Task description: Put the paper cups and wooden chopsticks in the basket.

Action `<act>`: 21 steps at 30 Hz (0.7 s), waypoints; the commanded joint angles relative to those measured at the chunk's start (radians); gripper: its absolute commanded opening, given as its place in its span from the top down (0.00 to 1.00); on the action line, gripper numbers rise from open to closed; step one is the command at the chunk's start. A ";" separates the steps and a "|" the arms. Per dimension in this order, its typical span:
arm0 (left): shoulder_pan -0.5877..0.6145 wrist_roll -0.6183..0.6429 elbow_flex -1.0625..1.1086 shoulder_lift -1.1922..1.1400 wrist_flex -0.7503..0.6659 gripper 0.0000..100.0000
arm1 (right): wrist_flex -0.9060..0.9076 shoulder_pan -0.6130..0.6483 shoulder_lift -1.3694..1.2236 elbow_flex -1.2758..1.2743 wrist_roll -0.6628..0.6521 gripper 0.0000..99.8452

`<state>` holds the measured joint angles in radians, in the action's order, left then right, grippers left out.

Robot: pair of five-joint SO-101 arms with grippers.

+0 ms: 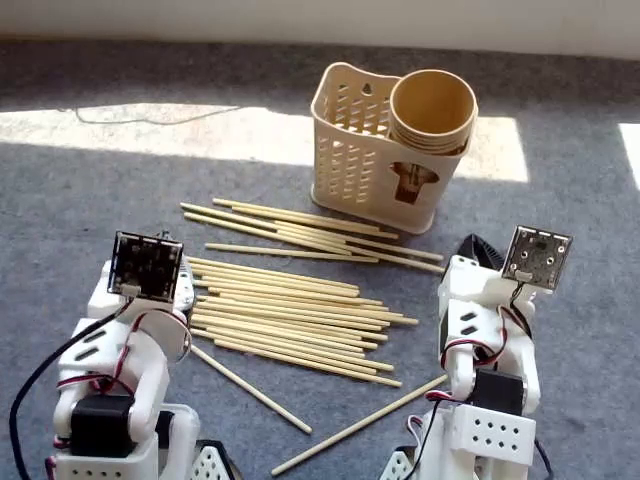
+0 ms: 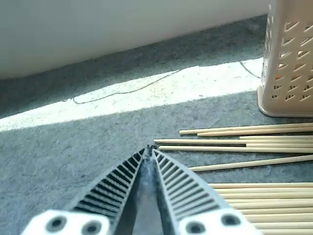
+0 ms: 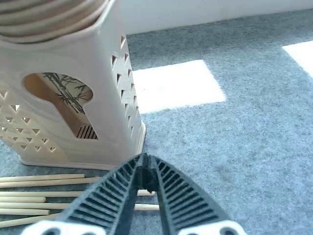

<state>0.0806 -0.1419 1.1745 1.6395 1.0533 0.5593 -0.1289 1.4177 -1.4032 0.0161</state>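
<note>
Looking down from the high camera, I'd say the cup half is basically done: a stack of paper cups (image 1: pixel 432 108) sits nested in one end of the basket (image 1: pixel 365 160), which stands upright on the far side of the mess. The wooden chopsticks (image 1: pixel 290 315) are the part that's left. They're all lying loose on the grey carpet (image 1: pixel 80 200) between the arms and the basket, a couple of strays angled off nearer the arms, and I can't spot any inside the basket. From the left wrist cam, the left gripper (image 2: pixel 148 149) has its claw pressed together with nothing in it, hanging over bare carpet just beside the chopstick ends, with the basket well off to the side. A bright sun patch, a thin cable (image 2: pixel 122 90) and a pale wall (image 2: pixel 98 29) sit behind. On the right wrist cam, the right gripper (image 3: pixel 145 157) is pinched closed too, empty, near the foot of the basket with some chopstick ends lying under it. So roughly halfway by my guess, with the fiddly pickup work all still to do.
</note>
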 commanded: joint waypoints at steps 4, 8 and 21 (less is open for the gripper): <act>0.150 0.000 0.183 0.203 -0.017 0.99 | -0.027 -0.004 0.007 0.004 -0.003 0.99; 0.229 0.000 0.236 0.182 0.017 0.99 | -0.027 -0.004 0.007 0.005 -0.003 0.99; 0.363 0.000 0.394 0.182 0.054 0.99 | 0.275 0.099 0.005 0.165 -0.150 0.99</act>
<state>0.4273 -0.1419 1.5612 1.8174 1.1070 0.7281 -0.0905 1.4177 -1.3418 -0.0667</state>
